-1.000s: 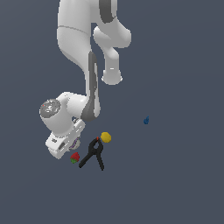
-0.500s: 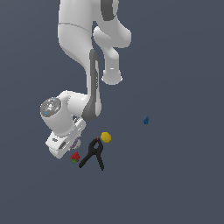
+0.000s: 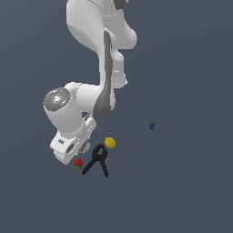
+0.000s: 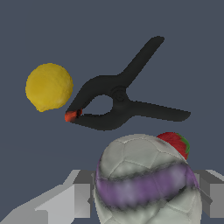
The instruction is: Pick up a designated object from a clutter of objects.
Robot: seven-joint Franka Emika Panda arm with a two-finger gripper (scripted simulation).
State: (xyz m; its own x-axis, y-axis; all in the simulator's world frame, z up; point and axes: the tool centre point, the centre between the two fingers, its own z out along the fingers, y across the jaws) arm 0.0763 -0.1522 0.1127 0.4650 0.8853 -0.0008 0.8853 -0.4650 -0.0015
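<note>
The designated object, a whitish ball with a purple stripe (image 4: 146, 173), sits between the two grey fingers of my gripper (image 4: 146, 199), which touch it on both sides. In the exterior view only a sliver of the ball (image 3: 83, 146) shows under the white hand, and the gripper (image 3: 78, 150) is low over the clutter of objects. Close beside it lie a red strawberry with green (image 4: 175, 142) (image 3: 78, 163), a black two-legged clamp (image 4: 116, 100) (image 3: 97, 159) and a yellow lemon (image 4: 48, 86) (image 3: 109, 143).
A small blue thing (image 3: 152, 125) lies apart toward the exterior view's right. The arm's white links (image 3: 104, 59) rise above the clutter. The ground is a plain dark grey surface.
</note>
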